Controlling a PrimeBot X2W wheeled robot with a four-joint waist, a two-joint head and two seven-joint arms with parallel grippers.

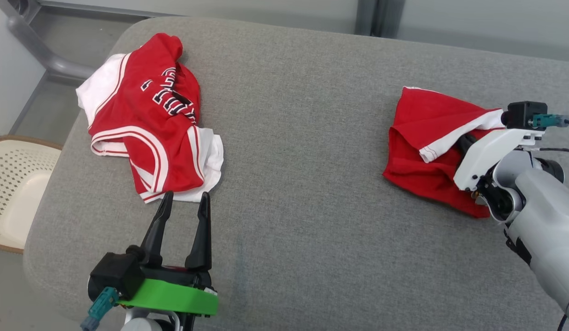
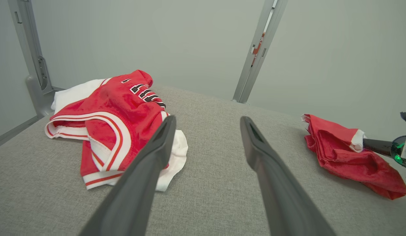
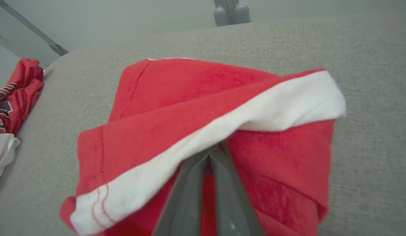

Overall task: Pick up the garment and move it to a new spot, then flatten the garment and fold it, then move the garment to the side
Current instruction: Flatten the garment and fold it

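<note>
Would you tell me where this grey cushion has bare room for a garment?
The wide middle between the jersey and the red garment is bare. Both ends are crowded: left gripper by the jersey, right gripper shut on the red garment.

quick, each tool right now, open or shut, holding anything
left tool: open, holding nothing.
right tool: shut on the red garment.
</note>
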